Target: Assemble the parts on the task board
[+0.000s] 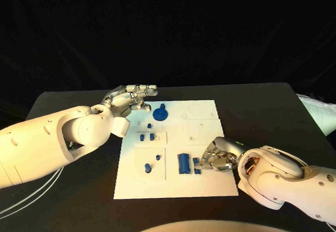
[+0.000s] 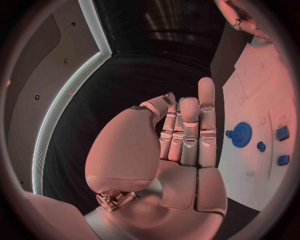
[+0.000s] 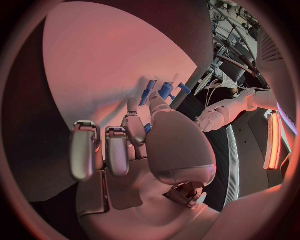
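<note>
- Left hand [image 1: 130,98] hovers at the far left corner of the white board [image 1: 210,185], fingers straight and close together, grasping nothing.
- Right hand [image 1: 215,158] is at the board's near right edge, fingers curled over a small blue piece [image 1: 197,162]; whether it truly grips that piece cannot be told.
- Just left of that lies a long blue block [image 1: 184,163].
- A blue gear [image 1: 161,115] lies at the far left of the board, close to the left hand.
- Small blue pegs [image 1: 148,167] dot the board's left half.
- Bare black table [image 1: 267,104] lies open on the far right; a white bag [image 1: 326,112] sits at its right edge.
</note>
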